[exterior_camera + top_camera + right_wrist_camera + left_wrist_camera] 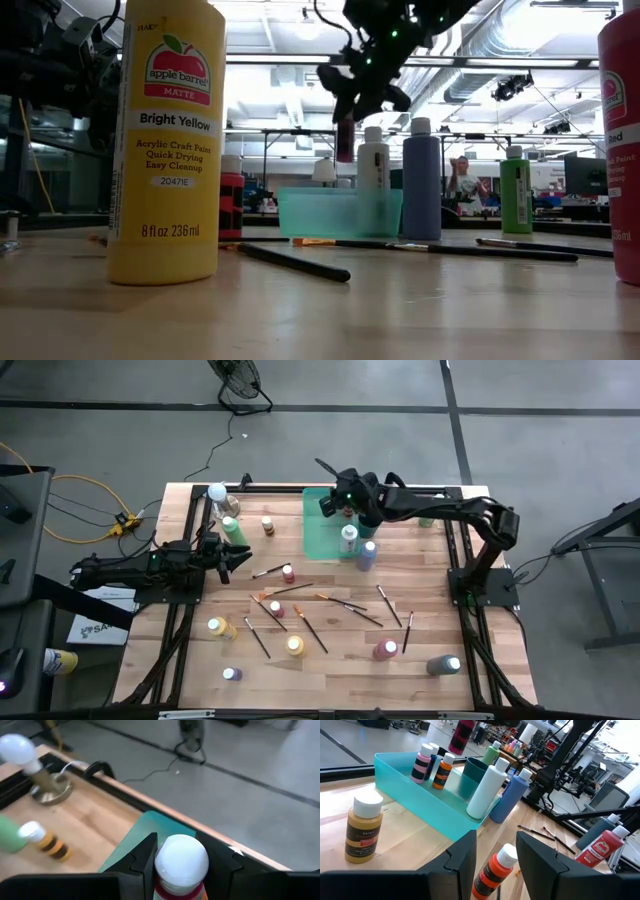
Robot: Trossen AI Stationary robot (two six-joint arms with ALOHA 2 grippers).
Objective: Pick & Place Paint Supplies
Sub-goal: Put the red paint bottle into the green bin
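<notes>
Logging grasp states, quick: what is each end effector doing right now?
Left end effector: open, holding nothing, above the table.
Right end effector: closed on a white-capped paint bottle, over the teal tray.

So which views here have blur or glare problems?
Low view: the yellow bottle up close looms large, and bright ceiling lights wash out the background. Right wrist view: soft all over, the white cap in the right hand blurred. High view: even light.
</notes>
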